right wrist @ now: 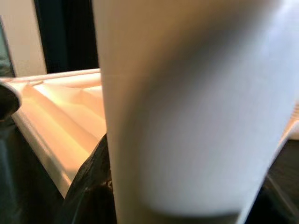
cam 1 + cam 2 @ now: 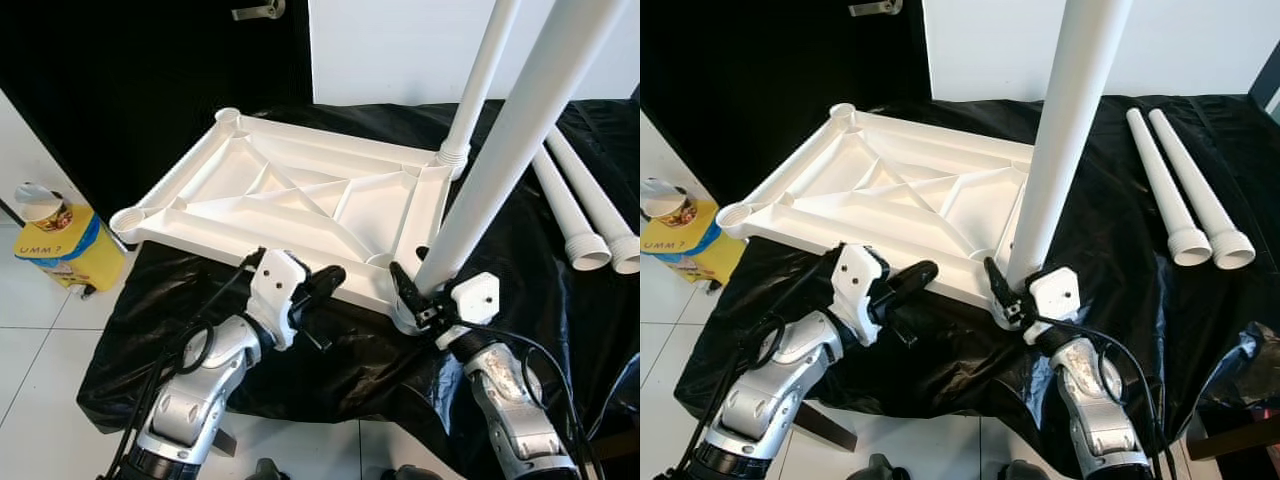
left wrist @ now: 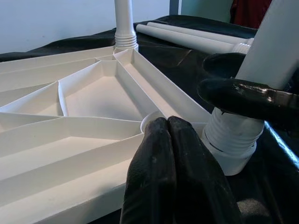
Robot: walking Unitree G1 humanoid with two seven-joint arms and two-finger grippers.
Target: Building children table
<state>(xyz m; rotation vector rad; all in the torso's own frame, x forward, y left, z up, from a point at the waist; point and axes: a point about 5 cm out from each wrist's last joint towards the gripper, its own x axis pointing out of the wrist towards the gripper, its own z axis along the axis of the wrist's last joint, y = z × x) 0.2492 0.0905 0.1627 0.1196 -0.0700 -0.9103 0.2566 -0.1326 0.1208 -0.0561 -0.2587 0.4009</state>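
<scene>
step: seating table leg [image 2: 500, 160] in near corner socket of upturned tabletop [image 2: 290, 195] | right gripper [image 2: 420, 295] fingers clamped round leg base | left gripper [image 2: 315, 285] fingers pressed together, empty, at tabletop's near edge | advice: keep leg plumb while turning

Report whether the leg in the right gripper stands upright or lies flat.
Upright: the leg rises from the tabletop's near corner, right gripper around its base.

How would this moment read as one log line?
right gripper: shut on white plastic table leg at upturned white tabletop corner | left gripper: shut, beside tabletop edge
</scene>
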